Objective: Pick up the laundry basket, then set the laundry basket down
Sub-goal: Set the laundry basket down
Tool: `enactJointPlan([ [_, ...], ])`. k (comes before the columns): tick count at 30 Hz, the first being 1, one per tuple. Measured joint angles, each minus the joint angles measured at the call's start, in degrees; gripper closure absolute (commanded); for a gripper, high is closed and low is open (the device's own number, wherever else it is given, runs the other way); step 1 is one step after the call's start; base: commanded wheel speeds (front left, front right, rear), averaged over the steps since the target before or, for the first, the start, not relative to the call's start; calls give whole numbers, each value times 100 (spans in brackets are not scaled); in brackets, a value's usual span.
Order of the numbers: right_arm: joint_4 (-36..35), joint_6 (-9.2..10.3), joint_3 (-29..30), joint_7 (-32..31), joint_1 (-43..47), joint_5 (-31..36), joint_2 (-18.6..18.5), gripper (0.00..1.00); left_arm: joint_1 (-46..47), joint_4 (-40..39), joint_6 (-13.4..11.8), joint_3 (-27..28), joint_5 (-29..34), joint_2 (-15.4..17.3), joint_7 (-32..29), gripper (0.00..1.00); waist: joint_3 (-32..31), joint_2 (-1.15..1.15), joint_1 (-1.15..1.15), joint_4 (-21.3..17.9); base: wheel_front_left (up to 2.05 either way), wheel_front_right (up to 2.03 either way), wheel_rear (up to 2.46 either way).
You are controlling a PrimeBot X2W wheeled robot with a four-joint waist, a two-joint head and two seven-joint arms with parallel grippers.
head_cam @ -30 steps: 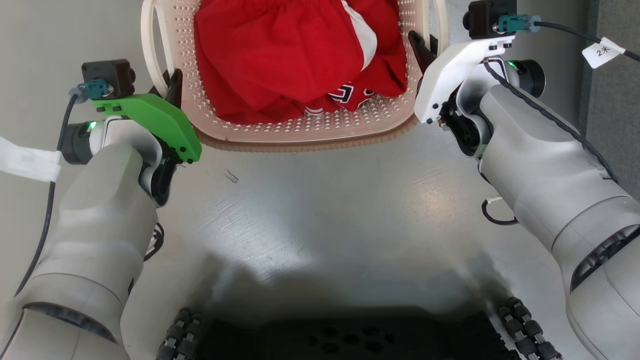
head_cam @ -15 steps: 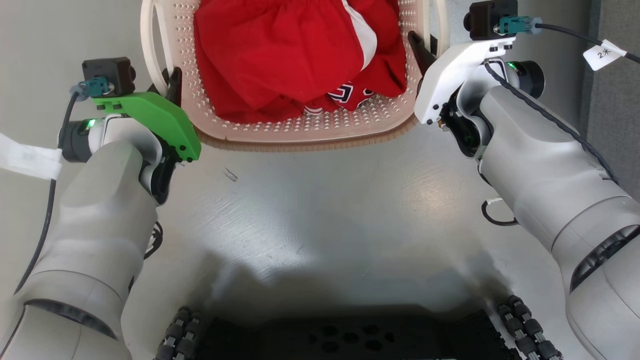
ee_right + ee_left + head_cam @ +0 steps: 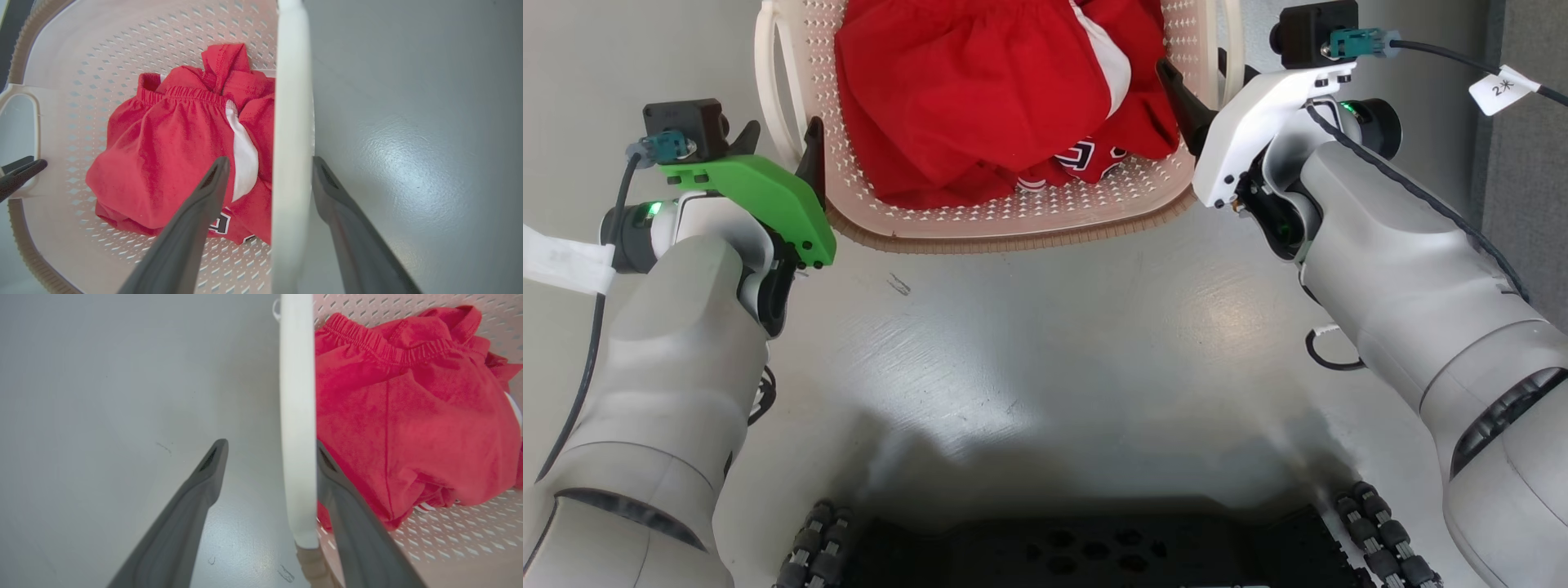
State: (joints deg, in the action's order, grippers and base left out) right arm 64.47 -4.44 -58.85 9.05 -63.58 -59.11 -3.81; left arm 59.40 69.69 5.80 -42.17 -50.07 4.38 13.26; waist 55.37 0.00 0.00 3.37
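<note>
Facing mouth-up, cream perforated plastic laundry basket (image 3: 1029, 216) — white handles (image 3: 298, 416) L/R, long axis unclear; left gripper (image 3: 271, 444), right gripper (image 3: 269, 159) spread astride them.

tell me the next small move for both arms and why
Probably draw both grippers back off the handles: the laundry basket seems to rest on the floor, and the left gripper and right gripper have opened in the last second, each loosely straddling one.

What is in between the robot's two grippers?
In the head view, the cream-white perforated plastic laundry basket, holding crumpled red clothes, sits between the left gripper and the right gripper.
</note>
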Motion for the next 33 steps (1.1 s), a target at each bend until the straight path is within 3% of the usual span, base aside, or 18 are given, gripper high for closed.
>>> enactJointPlan([
  [18, 89, 48, -112, 108, 29, -99, 1, 0, -21, 131, 49, 48, -3, -27, 49, 0, -316, 0, 0, -16, 0, 0, 0],
  [33, 75, 93, -204, 304, 469, -176, 8, 0, -521, 171, 108, 126, -40, 83, 99, 0, -1024, 0, 0, -146, 0, 0, 0],
])
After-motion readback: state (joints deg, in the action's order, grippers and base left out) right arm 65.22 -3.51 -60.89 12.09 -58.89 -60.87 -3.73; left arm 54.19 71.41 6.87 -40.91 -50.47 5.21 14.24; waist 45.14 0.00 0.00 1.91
